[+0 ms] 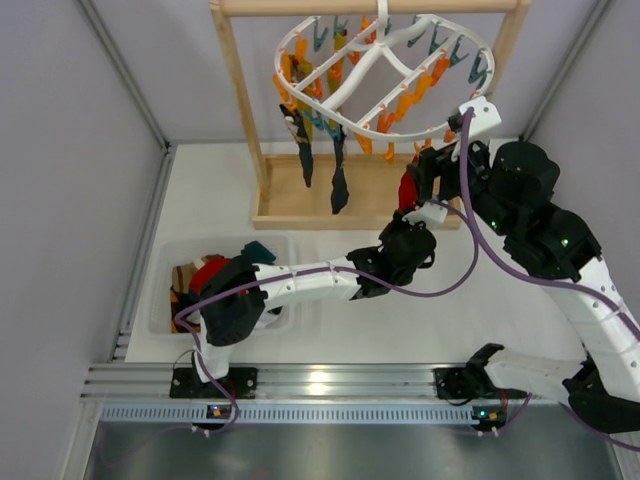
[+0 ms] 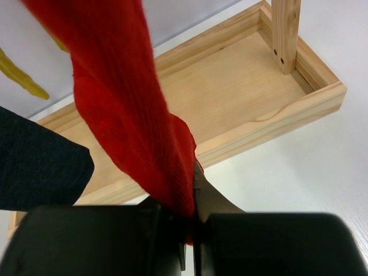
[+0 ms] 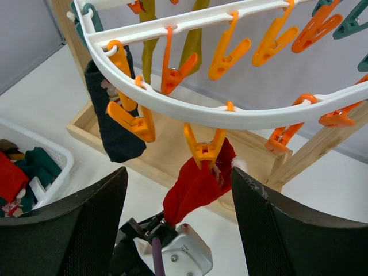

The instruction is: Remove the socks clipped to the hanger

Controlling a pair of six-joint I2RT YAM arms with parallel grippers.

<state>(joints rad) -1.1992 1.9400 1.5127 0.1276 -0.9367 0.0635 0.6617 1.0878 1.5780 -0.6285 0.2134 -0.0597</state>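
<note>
The left gripper is clamped tight on the lower end of a red sock, the fabric pinched between its jaws and drawn taut upward. The top of that sock is caught in an orange peg on the near rim of the hanger. The right gripper stands wide apart just under that rim, framing the peg and the sock – it holds nothing. Two dark navy socks and a mustard sock hang from pegs further left. The raised lip of the wooden stand base runs just beyond the left gripper, one upright post at its right end. Bare white table lies to the right. The bin of loose socks sits well to the left.
</note>
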